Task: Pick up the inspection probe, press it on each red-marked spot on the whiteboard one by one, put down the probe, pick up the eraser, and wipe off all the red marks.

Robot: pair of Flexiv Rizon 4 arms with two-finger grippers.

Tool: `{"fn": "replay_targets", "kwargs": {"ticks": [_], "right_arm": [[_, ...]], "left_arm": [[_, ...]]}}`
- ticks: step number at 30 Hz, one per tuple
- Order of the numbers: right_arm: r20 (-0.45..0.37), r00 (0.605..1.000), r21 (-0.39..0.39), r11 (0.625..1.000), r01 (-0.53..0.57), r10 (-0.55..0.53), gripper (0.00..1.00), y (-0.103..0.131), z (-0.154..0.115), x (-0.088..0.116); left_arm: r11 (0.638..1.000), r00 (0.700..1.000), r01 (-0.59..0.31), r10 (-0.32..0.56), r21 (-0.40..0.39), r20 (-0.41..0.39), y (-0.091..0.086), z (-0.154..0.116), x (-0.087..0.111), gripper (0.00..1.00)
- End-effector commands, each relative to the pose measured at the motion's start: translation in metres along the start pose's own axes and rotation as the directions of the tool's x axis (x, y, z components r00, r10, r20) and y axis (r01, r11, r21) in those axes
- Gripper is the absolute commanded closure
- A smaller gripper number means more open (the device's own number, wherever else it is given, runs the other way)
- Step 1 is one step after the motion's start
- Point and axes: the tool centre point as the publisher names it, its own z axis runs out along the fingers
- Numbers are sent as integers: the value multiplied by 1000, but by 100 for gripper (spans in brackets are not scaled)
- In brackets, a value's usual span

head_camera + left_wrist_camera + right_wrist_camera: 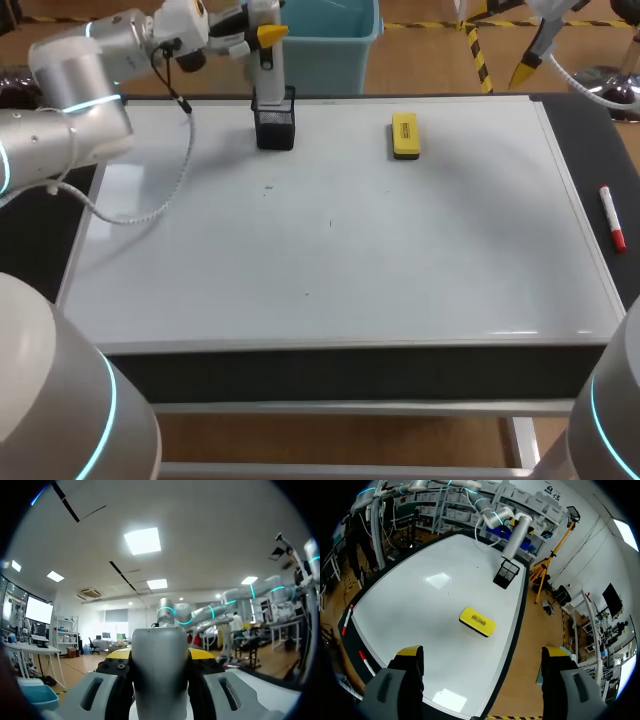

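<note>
Head view: inspection probe (pixel 266 70) upright at upper left of centre, long axis vertical, lower end in black mesh holder (pixel 275 125). Left gripper (pixel 262 36) at its top. Yellow eraser (pixel 405 135) at upper middle, well right of holder.

Left wrist view: fingers pressed against probe from both sides.

Right wrist view: right gripper (pixel 481 655) spread, empty. Eraser ahead, lying crosswise to fingers. Probably the handier arm for it.

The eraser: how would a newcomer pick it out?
Start at the large flat whiteboard. Near its far edge, right of the black mesh holder, lies a yellow rectangular eraser. It is the only yellow block lying on the board; the red marker pen beside the board's right edge is thin.
</note>
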Motion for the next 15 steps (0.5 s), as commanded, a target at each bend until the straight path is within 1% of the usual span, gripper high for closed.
{"fn": "replay_targets", "kwargs": {"ticks": [1,8,15], "right_arm": [[-3,1000,2,1000,2,-2,0,0,-1,0],[-3,1000,2,1000,2,-2,0,0,-1,0],[-3,1000,2,1000,2,-2,0,0,-1,0]], "left_arm": [[1000,996,-3,3,8,-85,7,4,-12,100],[1000,994,-10,10,2,-110,12,7,-18,100],[1000,993,-11,11,0,-116,19,6,-20,100]]}}
